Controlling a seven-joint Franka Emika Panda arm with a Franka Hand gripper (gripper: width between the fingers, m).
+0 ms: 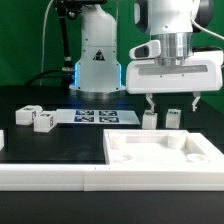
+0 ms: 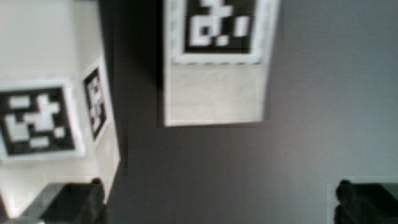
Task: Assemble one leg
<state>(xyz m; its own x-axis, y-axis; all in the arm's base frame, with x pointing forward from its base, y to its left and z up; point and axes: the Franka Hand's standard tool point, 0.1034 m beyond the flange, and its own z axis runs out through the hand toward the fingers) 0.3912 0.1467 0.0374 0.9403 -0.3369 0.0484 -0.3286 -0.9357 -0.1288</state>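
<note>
tool (image 1: 171, 102) spread wide, empty, hovering above leg (image 1: 173, 119) on desk (image 1: 60, 140); second leg (image 1: 150, 119) just beside it.

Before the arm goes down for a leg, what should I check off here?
1. gripper open: ok.
2. fingers empty: ok.
3. leg under the gripper: ok.
4. leg lying flat: ok.
5. neighbour leg clear of the fingers on the way down: cannot tell; it lies close beside, roughly under one finger.
</note>
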